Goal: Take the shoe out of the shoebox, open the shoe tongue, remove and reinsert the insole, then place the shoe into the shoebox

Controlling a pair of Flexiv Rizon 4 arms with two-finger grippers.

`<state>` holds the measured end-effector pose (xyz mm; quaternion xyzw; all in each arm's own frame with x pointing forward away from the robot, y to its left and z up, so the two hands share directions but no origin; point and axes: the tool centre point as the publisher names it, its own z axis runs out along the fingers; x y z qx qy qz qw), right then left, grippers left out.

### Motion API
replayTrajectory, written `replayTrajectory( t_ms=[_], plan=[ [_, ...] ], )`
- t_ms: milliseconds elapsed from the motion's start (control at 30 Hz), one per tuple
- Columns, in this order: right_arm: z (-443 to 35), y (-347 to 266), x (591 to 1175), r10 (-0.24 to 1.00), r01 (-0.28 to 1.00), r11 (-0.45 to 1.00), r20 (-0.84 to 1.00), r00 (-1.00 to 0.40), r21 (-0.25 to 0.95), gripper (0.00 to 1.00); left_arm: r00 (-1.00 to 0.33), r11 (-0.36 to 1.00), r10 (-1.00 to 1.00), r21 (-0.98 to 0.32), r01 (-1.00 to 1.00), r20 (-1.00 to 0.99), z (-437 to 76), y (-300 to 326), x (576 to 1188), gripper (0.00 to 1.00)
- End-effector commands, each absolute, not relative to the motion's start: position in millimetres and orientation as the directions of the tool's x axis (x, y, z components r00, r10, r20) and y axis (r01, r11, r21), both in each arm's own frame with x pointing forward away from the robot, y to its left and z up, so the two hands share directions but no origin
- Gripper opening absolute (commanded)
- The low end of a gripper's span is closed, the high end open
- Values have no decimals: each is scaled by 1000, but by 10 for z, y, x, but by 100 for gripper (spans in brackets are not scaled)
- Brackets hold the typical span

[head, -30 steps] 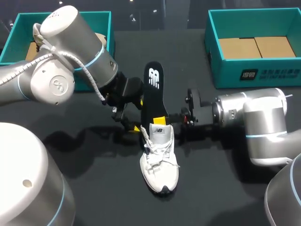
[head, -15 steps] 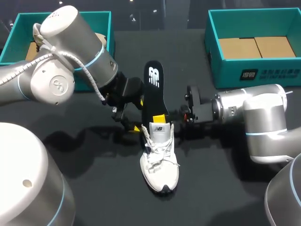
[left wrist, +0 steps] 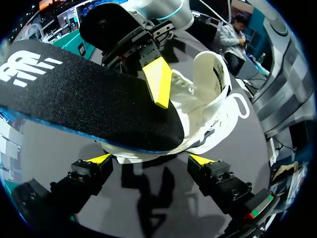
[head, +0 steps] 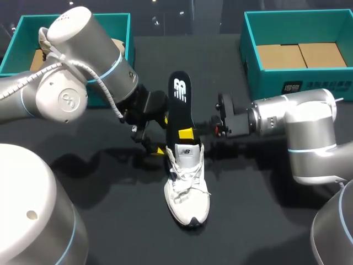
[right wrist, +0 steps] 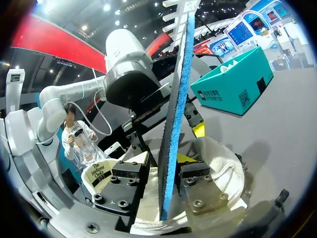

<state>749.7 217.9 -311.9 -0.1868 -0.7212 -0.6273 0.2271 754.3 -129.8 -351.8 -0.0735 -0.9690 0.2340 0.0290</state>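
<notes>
While the left gripper (head: 162,135) hangs wide open at the heel of the white shoe (head: 187,190), near the left shoebox (head: 15,44), the shoe stands on the table (head: 259,221), toe toward the robot. Black insole (head: 179,102) slants out of its mouth. Right gripper (head: 186,133) clamped on insole, both faces. Right shoebox (head: 251,66) well apart.

The insole (head: 180,107), gripped by the right gripper (head: 188,133), blocks the shoe (head: 187,187) opening; the left gripper (left wrist: 150,161) crowds the heel. Table (head: 248,210) around the toe is passable.
</notes>
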Motion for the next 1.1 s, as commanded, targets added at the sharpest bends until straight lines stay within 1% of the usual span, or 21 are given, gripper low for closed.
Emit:
replayTrajectory(
  t_ms=[33,267,367,467,567,600,633,700,1100],
  plan=[
    [-3059,2187,7552,-17,548,161,558,-830,821,30,-988,881,155,-456,129,20,-3524,-1302,7539,100],
    [-2964,2194,7632,-12,527,168,536,-844,833,29,-988,881,155,-456,129,20,-3524,-1302,7539,100],
    [-2924,2199,7675,15,520,159,524,-851,839,28,-988,881,155,-456,129,20,-3524,-1302,7539,100],
    [-2893,2206,7710,31,517,155,519,-854,842,29,-988,881,155,-456,129,20,-3524,-1302,7539,100],
    [-2878,2215,7737,45,519,154,519,-854,841,27,-988,881,155,-456,129,20,-3524,-1302,7539,100],
    [-2876,2217,7743,53,521,155,520,-853,839,25,-988,881,155,-456,129,20,-3524,-1302,7539,100],
    [-2877,2219,7747,58,522,155,520,-852,839,20,-988,881,155,-456,129,20,-3524,-1302,7539,100],
    [-2887,2220,7750,68,526,153,522,-850,836,0,-988,881,155,-456,129,20,-3524,-1302,7539,100],
    [-3054,2176,7624,152,561,174,541,-827,809,0,-988,881,155,-456,129,20,-3524,-1302,7539,100]
  ],
)
